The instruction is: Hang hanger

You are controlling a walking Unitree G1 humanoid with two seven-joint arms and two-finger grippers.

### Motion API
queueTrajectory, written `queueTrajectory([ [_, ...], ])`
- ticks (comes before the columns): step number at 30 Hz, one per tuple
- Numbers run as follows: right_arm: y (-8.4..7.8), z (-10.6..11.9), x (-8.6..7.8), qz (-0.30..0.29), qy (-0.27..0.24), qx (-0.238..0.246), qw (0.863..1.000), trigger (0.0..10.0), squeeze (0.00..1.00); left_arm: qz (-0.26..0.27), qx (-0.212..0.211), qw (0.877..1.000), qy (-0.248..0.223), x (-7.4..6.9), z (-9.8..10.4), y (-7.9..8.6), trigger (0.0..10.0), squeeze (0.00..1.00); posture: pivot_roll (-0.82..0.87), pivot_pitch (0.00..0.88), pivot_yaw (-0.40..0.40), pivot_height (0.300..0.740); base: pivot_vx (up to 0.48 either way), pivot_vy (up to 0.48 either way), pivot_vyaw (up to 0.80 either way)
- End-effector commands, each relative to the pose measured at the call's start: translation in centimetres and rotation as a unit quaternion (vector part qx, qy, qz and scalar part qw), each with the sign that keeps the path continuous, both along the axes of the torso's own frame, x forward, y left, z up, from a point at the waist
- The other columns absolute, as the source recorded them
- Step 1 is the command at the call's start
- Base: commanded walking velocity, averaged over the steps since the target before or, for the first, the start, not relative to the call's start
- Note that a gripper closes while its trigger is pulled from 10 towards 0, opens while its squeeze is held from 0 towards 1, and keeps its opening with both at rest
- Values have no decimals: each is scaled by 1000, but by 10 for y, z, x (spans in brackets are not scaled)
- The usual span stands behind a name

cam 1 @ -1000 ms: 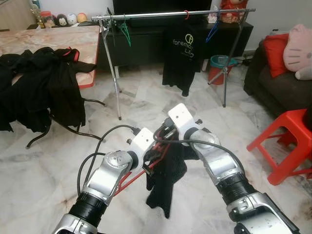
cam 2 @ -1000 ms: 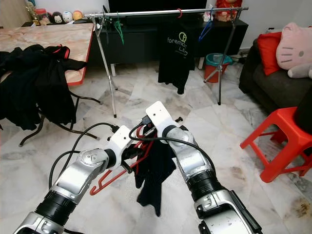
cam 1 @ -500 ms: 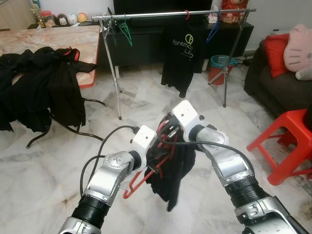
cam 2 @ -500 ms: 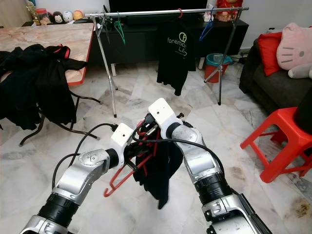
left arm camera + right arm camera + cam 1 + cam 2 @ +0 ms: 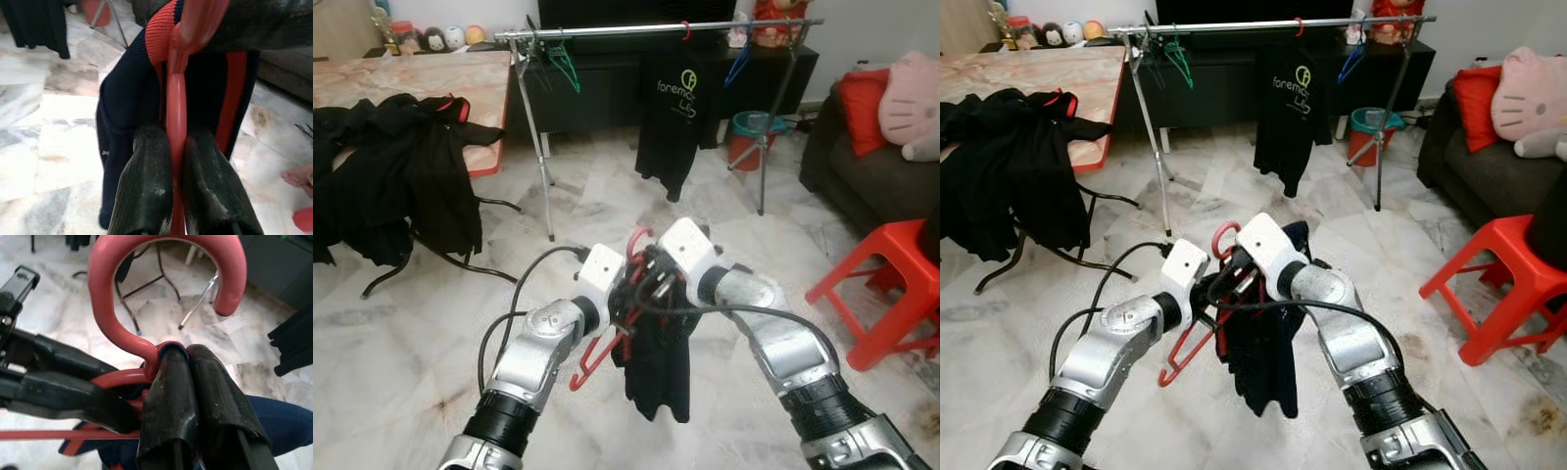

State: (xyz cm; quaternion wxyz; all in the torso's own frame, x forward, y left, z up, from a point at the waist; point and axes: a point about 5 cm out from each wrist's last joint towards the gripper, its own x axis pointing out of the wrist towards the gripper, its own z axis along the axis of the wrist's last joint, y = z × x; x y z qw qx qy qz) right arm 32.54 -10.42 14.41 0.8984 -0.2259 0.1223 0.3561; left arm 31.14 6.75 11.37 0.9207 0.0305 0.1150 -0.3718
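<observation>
Hanger (image 5: 607,343) — red, draped with a dark garment (image 5: 658,367) — is pinched by the left gripper (image 5: 177,161), while the right gripper (image 5: 188,382) pinches the garment; dressing phase, with the rail (image 5: 656,29) waiting at twelve o'clock.

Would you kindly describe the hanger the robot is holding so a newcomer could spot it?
Before the clothes rail, over the marble floor, both grippers meet. Between them is the red hanger carrying a dark garment; the rail's green hanger and blue hanger hang bare.

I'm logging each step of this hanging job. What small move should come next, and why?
Probably work the dark garment over the red plastic hanger's bare end: left gripper clamps the hanger, right gripper clamps the garment, the hook is upright, and the rail stands ahead.
</observation>
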Motion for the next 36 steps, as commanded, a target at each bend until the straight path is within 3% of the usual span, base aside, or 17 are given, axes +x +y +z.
queueTrajectory([
  [1,6,-9,-9,45,22,-22,998,10000,0,-30,-28,998,-53,-1,23,-10,10000,0,-148,0,-49,732,0,0,0],
  [6,2,-9,-9,58,19,-39,997,10000,0,-36,-25,998,-51,-1,21,-11,10000,0,-146,0,-51,732,0,0,0],
  [12,-17,-8,5,5,3,-66,998,10000,0,-64,-23,997,-46,-7,20,-13,10000,0,-145,0,-49,732,0,0,0],
  [21,-27,3,17,-42,-16,-46,998,10000,0,-67,-11,997,-43,-8,16,-11,10000,0,-143,0,-47,732,0,0,0],
  [31,-16,6,16,-24,-15,-13,1000,10000,0,-68,-4,997,-43,-8,14,-11,10000,0,-143,0,-47,732,0,0,0],
  [32,-14,8,16,-24,-15,-5,1000,10000,847,-68,-4,997,-43,-8,14,-11,10000,0,-143,0,-47,732,0,0,0],
  [33,-11,9,15,-19,-15,4,1000,10000,1000,-69,-4,997,-42,-9,13,-11,10000,0,-143,0,-47,732,0,0,0],
  [36,-8,11,15,-13,-17,9,1000,10000,1000,-69,-3,997,-41,-9,12,-11,10000,0,-144,0,-48,732,0,0,0],
])
